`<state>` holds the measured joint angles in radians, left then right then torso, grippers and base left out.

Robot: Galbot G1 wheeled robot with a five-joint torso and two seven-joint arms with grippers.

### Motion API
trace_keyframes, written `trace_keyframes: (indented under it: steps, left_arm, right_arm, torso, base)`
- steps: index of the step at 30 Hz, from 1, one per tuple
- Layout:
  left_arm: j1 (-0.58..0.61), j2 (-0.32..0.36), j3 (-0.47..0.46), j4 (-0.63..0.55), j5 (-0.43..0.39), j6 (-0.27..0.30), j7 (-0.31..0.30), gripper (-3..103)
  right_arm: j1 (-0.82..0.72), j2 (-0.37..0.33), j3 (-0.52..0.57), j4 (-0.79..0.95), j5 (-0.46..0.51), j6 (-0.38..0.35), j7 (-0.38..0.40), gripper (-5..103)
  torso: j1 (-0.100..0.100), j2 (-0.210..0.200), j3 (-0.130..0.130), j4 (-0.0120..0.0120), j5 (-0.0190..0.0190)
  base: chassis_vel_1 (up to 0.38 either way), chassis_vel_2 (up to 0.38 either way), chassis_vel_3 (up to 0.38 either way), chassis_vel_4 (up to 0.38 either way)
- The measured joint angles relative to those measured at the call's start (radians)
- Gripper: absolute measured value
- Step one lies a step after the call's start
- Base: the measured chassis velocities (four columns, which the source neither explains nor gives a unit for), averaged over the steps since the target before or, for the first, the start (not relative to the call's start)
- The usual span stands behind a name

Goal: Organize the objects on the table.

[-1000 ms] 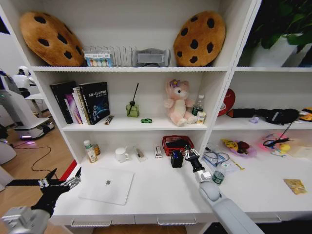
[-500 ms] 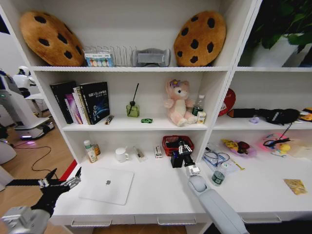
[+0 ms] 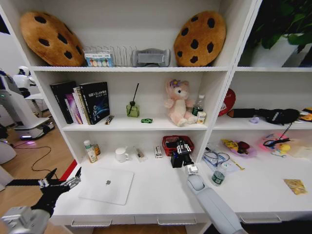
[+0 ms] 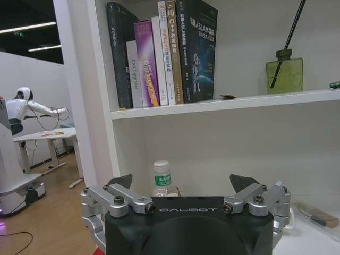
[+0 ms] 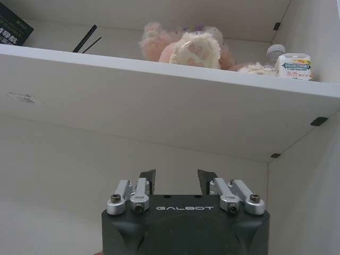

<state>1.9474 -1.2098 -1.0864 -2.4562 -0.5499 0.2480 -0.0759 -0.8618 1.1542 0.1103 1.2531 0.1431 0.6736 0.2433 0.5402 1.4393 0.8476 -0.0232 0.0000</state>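
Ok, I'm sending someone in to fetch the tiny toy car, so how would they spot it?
Find the white shelving unit above the long white desk and look at its middle shelf, level with the books. The green toy car sits near the front edge, between the green reed diffuser bottle and the pink plush bear. It is far smaller than either neighbour.

Red basket [image 3: 177, 143] — partly behind right gripper [image 3: 182, 146]

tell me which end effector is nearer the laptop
Left. The left end effector hangs open just off the desk's left end, beside the laptop. The right end effector is open farther back, by the red basket.
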Motion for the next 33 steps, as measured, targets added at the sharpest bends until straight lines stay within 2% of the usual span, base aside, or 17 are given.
trace_keyframes:
  steps: [1, 2, 6, 8, 11, 12, 14, 17, 20, 29, 31, 33]
  left_arm:
    - [0.000, 0.000, 0.000, 0.000, 0.000, 0.000, 0.000, 100]
    - [0.000, 0.000, 0.000, 0.000, 0.000, 0.000, 0.000, 100]
    - [0.000, 0.000, 0.000, 0.000, 0.000, 0.000, 0.000, 100]
    - [0.000, 0.000, 0.000, 0.000, 0.000, 0.000, 0.000, 100]
    - [0.000, 0.000, 0.000, 0.000, 0.000, 0.000, 0.000, 100]
    - [0.000, 0.000, 0.000, 0.000, 0.000, 0.000, 0.000, 100]
    - [0.000, 0.000, 0.000, 0.000, 0.000, 0.000, 0.000, 100]
    - [0.000, 0.000, 0.000, 0.000, 0.000, 0.000, 0.000, 100]
    - [0.000, 0.000, 0.000, 0.000, 0.000, 0.000, 0.000, 100]
    - [0.000, 0.000, 0.000, 0.000, 0.000, 0.000, 0.000, 100]
    - [0.000, 0.000, 0.000, 0.000, 0.000, 0.000, 0.000, 100]
    - [0.000, 0.000, 0.000, 0.000, 0.000, 0.000, 0.000, 100]
  right_arm:
    - [-0.005, -0.003, 0.003, 0.003, 0.001, -0.001, -0.001, 51]
    - [-0.005, -0.003, 0.003, 0.003, 0.001, -0.001, -0.001, 51]
    - [-0.018, -0.014, 0.012, 0.016, 0.005, -0.002, -0.003, 73]
    - [-0.018, -0.014, 0.012, 0.016, 0.005, -0.002, -0.003, 73]
    - [-0.040, -0.028, 0.020, 0.045, 0.012, -0.006, -0.004, 90]
    - [-0.040, -0.028, 0.020, 0.045, 0.012, -0.006, -0.004, 90]
    - [-0.072, -0.058, 0.030, 0.106, 0.030, -0.027, -0.004, 98]
    - [-0.081, -0.066, 0.032, 0.121, 0.036, -0.035, -0.004, 100]
    - [-0.148, -0.117, 0.046, 0.240, 0.073, -0.078, -0.002, 100]
    - [-0.219, -0.136, 0.059, 0.347, 0.089, -0.115, 0.023, 100]
    - [-0.247, -0.140, 0.059, 0.391, 0.106, -0.138, 0.047, 100]
    - [-0.291, -0.144, 0.050, 0.467, 0.161, -0.196, 0.108, 100]
  torso:
    - [0.000, 0.000, 0.000, 0.0000, 0.0000]
    - [0.000, 0.000, 0.000, 0.0000, 0.0000]
    - [0.000, 0.000, 0.000, 0.0000, -0.0001]
    - [0.000, 0.000, 0.000, 0.0000, -0.0001]
    - [0.000, 0.000, 0.000, 0.0001, 0.0001]
    - [0.000, 0.000, 0.000, 0.0001, 0.0001]
    - [0.000, 0.000, 0.000, 0.0001, 0.0000]
    - [0.000, 0.000, 0.000, -0.0001, -0.0001]
    - [0.000, 0.000, 0.000, 0.0000, -0.0001]
    - [0.000, 0.000, 0.000, 0.0001, 0.0000]
    - [0.000, 0.000, 0.000, 0.0001, 0.0000]
    - [0.000, 0.000, 0.000, 0.0002, -0.0003]
  base:
    - [0.000, 0.000, 0.000, 0.000]
    - [0.000, 0.000, 0.000, 0.000]
    - [0.000, 0.000, 0.000, 0.000]
    - [0.000, 0.000, 0.000, 0.000]
    - [0.000, 0.000, 0.000, 0.000]
    - [0.000, 0.000, 0.000, 0.000]
    - [0.000, 0.000, 0.000, 0.000]
    - [0.000, 0.000, 0.000, 0.000]
    - [0.000, 0.000, 0.000, 0.000]
    - [0.000, 0.000, 0.000, 0.000]
    - [0.000, 0.000, 0.000, 0.000]
    - [0.000, 0.000, 0.000, 0.000]
